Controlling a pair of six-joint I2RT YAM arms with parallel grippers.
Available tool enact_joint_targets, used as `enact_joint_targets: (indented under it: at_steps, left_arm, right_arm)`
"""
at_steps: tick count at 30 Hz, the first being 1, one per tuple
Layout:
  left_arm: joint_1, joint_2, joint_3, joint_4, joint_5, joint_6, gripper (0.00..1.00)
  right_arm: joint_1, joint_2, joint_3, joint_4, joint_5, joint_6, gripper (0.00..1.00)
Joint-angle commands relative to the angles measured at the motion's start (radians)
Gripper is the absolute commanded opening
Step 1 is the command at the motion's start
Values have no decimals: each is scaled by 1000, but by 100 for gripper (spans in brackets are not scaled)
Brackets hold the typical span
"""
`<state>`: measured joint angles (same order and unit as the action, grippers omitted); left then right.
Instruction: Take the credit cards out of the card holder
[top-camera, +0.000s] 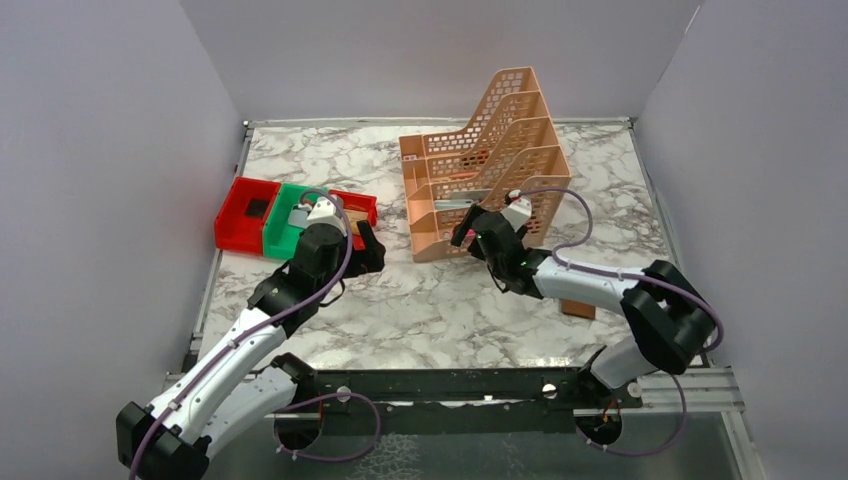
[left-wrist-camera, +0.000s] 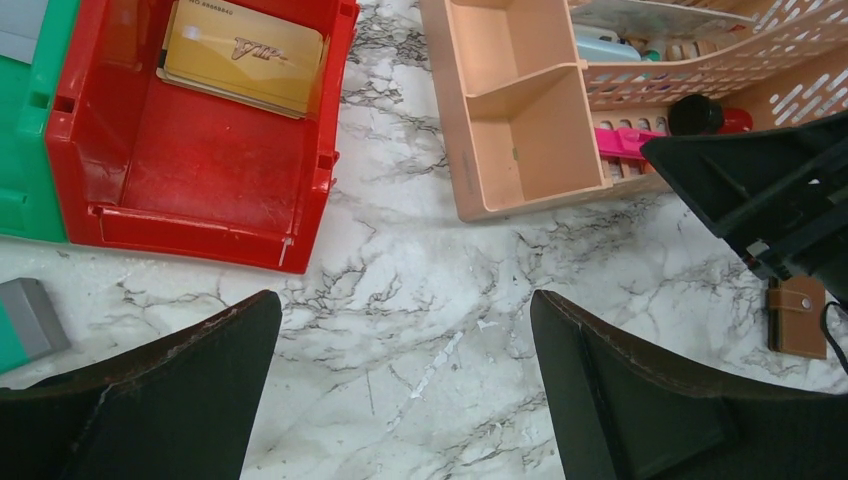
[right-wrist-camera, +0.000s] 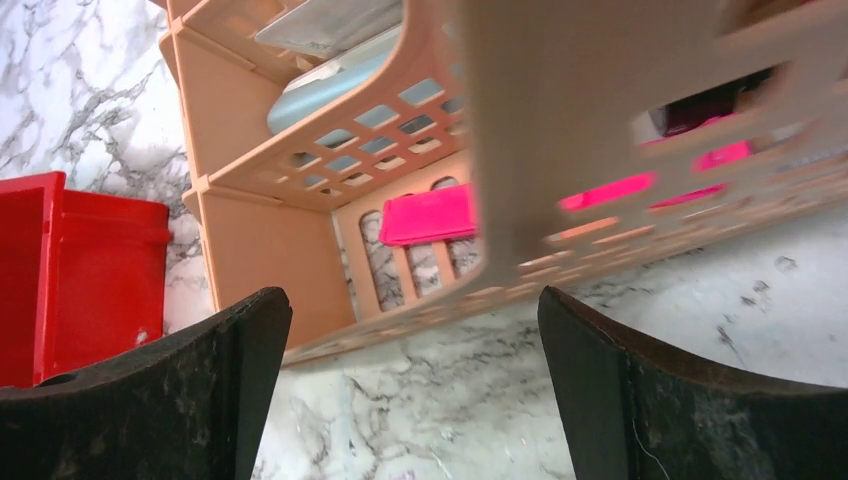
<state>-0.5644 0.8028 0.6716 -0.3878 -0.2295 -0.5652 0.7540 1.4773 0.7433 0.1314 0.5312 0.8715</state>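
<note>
The left arm (top-camera: 235, 355) and right arm (top-camera: 585, 280) share white link shells, black joint housings and thin purple cables (top-camera: 590, 222) looped alongside. A small green light (top-camera: 522, 264) glows at the right wrist. The wedge-shaped black fingers (left-wrist-camera: 170, 400) look scuffed and dusty.

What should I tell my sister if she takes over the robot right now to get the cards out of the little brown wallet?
Left hand: open, empty, over the table in front of the red bin.
Right hand: open, empty, low by the foot of the orange file rack.
Card holder: lies on the table by the right arm, looks folded shut, neither hand on it.
A gold card lies in the red bin; I cannot tell whether it came from the holder.
Done: nothing for sure.
Left: reach the holder, open it, pull the cards out.
</note>
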Motion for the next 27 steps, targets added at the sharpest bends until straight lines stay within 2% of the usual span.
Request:
enact_joint_targets:
  at_steps: [1,6,14,22,27]
  left_arm:
    - [4,-14,0,-9,6,9,99]
    - [4,-8,-4,-19,-5,13,99]
    - [5,-1,-7,-23,-18,10,99]
    - [6,-8,-17,-32,-41,-1,99]
    - [6,-16,-13,-39,-58,1,99]
  right_arm:
    - [7,98,77,102,70,-20,100]
    - [7,222,197,82,85,-27,100]
    - [7,361,351,67,10,-36,100]
    - [-10,465,487,23,13,-129,99]
    - [-34,485,515,11,-31,-141,99]
